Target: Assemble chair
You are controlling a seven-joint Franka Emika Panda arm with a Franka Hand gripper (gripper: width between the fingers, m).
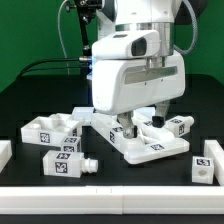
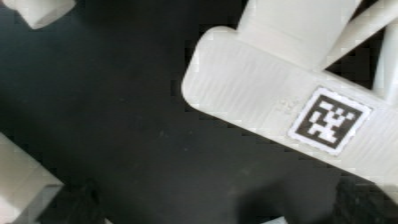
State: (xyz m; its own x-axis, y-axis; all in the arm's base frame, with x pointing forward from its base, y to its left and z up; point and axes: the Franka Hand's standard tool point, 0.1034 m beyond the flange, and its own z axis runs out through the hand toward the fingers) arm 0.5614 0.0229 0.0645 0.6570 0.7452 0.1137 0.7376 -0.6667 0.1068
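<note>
Item: gripper (image 1: 138,124), jaws spread wide, empty, low over chair slab (image 2: 267,85). Risk: off-centre closing (only slab corner beneath) skews slab, bumps adjacent block (image 1: 178,124).

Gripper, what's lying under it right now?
Black table shows directly below the open gripper; a flat white chair slab, rounded corner with one tag, lies just beside. The slab's far edge is mostly in view.
</note>
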